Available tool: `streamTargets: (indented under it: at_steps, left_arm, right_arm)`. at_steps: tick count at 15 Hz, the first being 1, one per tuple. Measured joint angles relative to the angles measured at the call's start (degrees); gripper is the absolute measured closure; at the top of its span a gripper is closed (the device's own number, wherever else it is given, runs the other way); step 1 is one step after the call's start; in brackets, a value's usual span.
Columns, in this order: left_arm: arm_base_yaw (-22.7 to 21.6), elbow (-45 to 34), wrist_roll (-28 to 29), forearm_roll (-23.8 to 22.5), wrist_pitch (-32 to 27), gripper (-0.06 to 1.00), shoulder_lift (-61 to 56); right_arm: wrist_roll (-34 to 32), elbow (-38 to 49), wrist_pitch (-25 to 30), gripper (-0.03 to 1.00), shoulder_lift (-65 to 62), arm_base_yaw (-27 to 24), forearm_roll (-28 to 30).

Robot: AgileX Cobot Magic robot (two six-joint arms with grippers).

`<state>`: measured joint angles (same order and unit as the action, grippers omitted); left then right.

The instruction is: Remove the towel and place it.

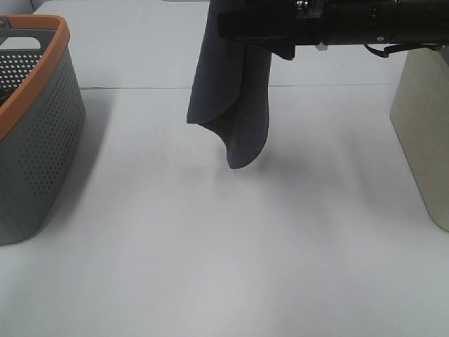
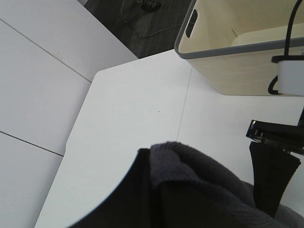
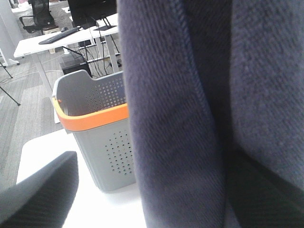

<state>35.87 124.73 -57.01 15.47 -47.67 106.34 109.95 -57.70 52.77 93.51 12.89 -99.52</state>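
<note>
- The towel [image 3: 180,118] hangs in folds right against the right wrist lens, dangling below the right gripper [image 1: 228,24] and clear of the table [image 1: 224,267].
- That gripper's jaws are buried in cloth. Since the towel hangs from its tip, I judge it clamped on the upper edge.
- The left gripper [image 2: 137,194] has cloth bunched over it, but I cannot tell whether it pinches.
- Removal looks done: the towel is outside the grey basket [image 1: 42,140], which stands well beyond the tip.
- Left to do: lowering and letting go, onto the table beneath or into the cream bin [image 1: 424,133] back along the arm.
</note>
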Motion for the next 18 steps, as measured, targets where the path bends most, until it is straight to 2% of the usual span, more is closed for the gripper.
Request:
streamTargets:
  at_steps: [3,6,7,10,11,18]
  left_arm:
    - [0.0,0.0,0.0,0.0,0.11,0.94,0.11]
    - [0.0,0.0,0.0,0.0,0.11,0.94,0.11]
    - [0.0,0.0,0.0,0.0,0.17,0.94,0.17]
    - [0.0,0.0,0.0,-0.11,0.34,0.94,0.17]
    - [0.0,0.0,0.0,-0.11,0.4,0.94,0.17]
    - [0.0,0.0,0.0,-0.52,0.4,0.94,0.23]
  right_arm:
    - [0.46,-0.34,-0.4,0.22,0.0,4.01,0.0]
    - [4.58,-0.34,-10.66,0.22,0.57,9.17,0.0]
    - [6.02,-0.34,-12.15,0.22,1.15,9.85,-0.06]
    - [9.22,-0.46,-12.38,0.22,3.5,10.31,-0.06]
    - [9.4,-1.72,-16.39,0.22,6.65,10.49,0.0]
    - [4.3,-2.35,-30.08,0.24,7.33,10.49,-0.11]
